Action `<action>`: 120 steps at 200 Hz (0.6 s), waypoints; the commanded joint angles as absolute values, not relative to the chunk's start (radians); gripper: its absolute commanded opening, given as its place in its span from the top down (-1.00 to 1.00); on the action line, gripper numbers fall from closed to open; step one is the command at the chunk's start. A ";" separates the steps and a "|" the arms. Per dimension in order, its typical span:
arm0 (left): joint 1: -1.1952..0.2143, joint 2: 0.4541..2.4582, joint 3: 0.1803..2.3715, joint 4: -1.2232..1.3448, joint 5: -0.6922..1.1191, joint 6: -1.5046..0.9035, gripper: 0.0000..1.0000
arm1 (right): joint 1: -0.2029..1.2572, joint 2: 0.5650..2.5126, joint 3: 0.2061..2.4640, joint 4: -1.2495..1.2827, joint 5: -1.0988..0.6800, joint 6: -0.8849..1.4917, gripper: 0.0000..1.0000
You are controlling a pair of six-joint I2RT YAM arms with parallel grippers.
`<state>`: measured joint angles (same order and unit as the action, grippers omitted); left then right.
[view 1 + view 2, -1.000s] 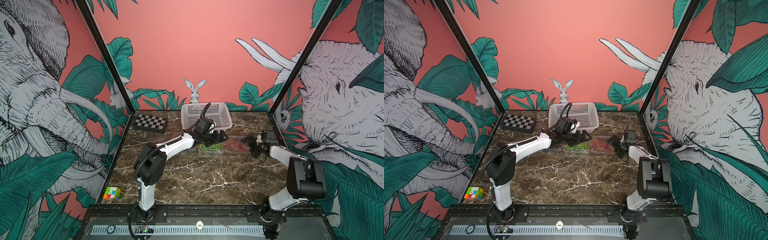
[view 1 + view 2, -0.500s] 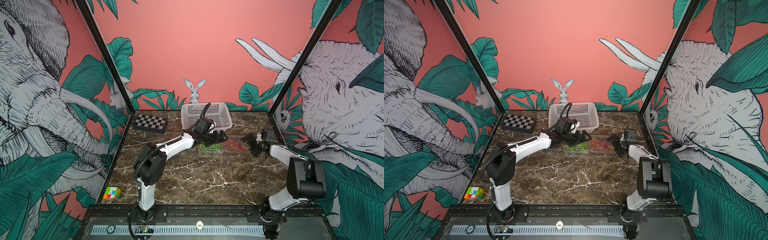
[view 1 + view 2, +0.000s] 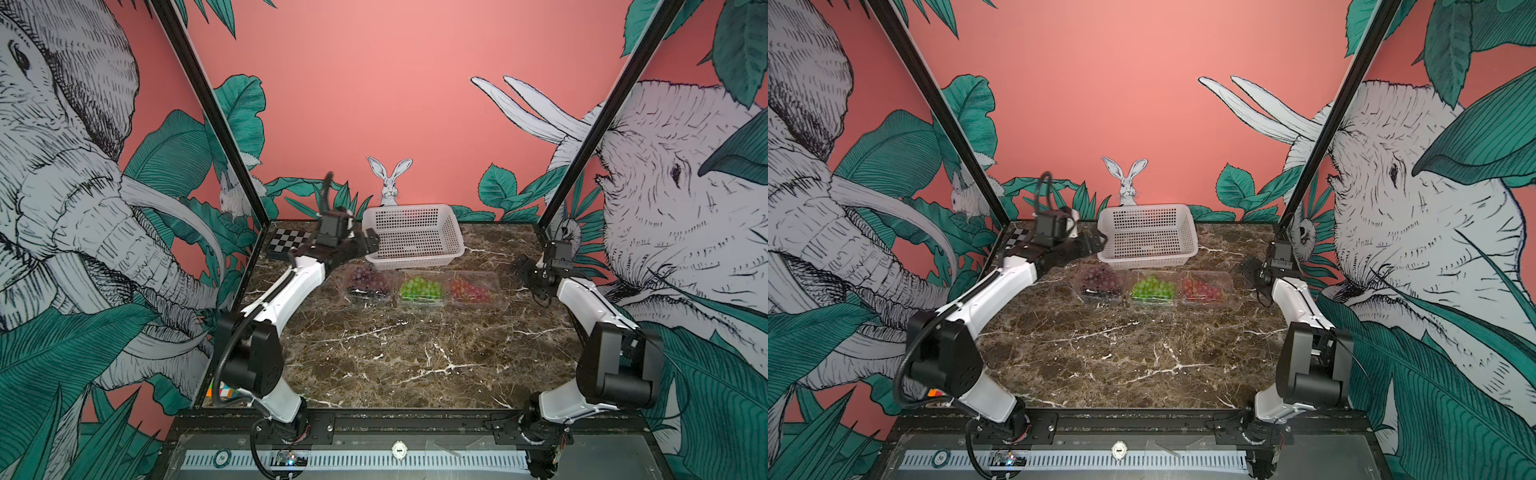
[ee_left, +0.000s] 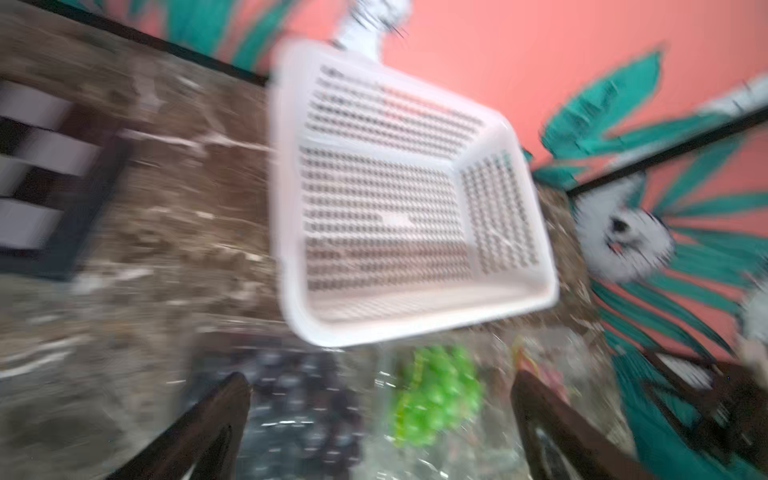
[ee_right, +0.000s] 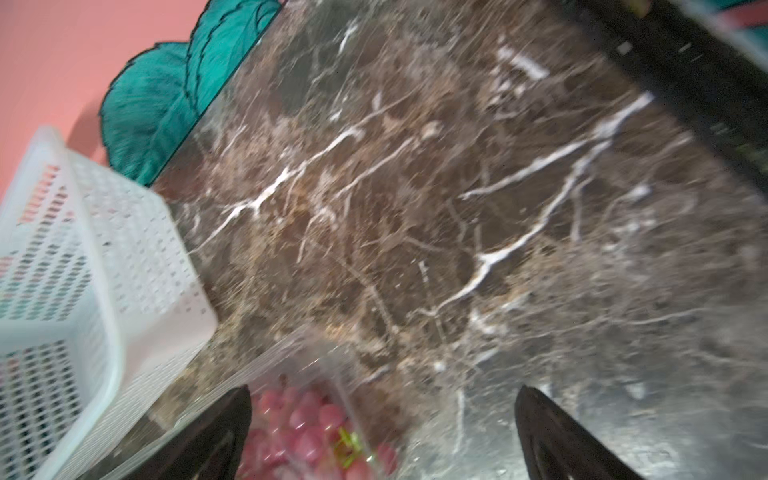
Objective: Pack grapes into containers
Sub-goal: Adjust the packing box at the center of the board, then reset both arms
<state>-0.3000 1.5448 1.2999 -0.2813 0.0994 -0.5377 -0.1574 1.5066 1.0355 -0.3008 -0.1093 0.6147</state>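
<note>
Three clear containers stand in a row in front of the white basket in both top views. One holds dark purple grapes (image 3: 368, 282), the middle one green grapes (image 3: 419, 287), the right one red grapes (image 3: 471, 289). My left gripper (image 3: 361, 251) hangs open and empty above the table, beside the basket's left front corner and behind the purple grapes (image 4: 299, 399). The blurred left wrist view also shows the green grapes (image 4: 436, 395). My right gripper (image 3: 523, 268) is open and empty just right of the red container; the red grapes (image 5: 299, 419) lie beside one of its fingers (image 5: 232, 415).
The white perforated basket (image 3: 411, 262) sits at the back middle with nothing visible in it. A checkerboard (image 3: 286, 243) lies at the back left, partly behind my left arm. A colour cube (image 3: 220, 390) peeks out at the front left corner.
My left gripper has pulled back left and upward, from over the containers to the basket's left corner. My right gripper has drawn a little to the right, away from the red container.
</note>
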 commanded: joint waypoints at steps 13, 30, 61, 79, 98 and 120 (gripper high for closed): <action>-0.245 1.420 1.069 -0.128 -0.357 -0.302 -0.99 | -0.156 1.459 0.907 -0.107 0.166 0.538 -0.96; -0.205 1.412 1.001 -0.104 -0.485 -0.273 -0.99 | -0.139 1.466 0.857 -0.009 0.215 0.468 -0.97; -0.178 1.377 0.829 0.051 -0.620 -0.194 -0.99 | -0.102 1.495 0.796 0.116 0.275 0.334 -0.97; -0.151 1.359 0.729 0.162 -0.614 -0.185 -0.99 | -0.086 1.480 0.765 0.176 0.313 0.280 -0.97; -0.120 1.356 0.641 0.295 -0.582 -0.145 -0.99 | -0.073 1.451 0.732 0.223 0.316 0.234 -0.97; -0.072 1.340 0.578 0.415 -0.496 -0.131 -0.99 | -0.055 1.411 0.663 0.303 0.312 0.193 -0.97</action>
<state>-0.1116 1.3933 0.6289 0.1841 -0.5369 -0.1818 -0.0704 1.4700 0.7139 0.1669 0.2710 0.2802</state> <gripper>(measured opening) 0.995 0.983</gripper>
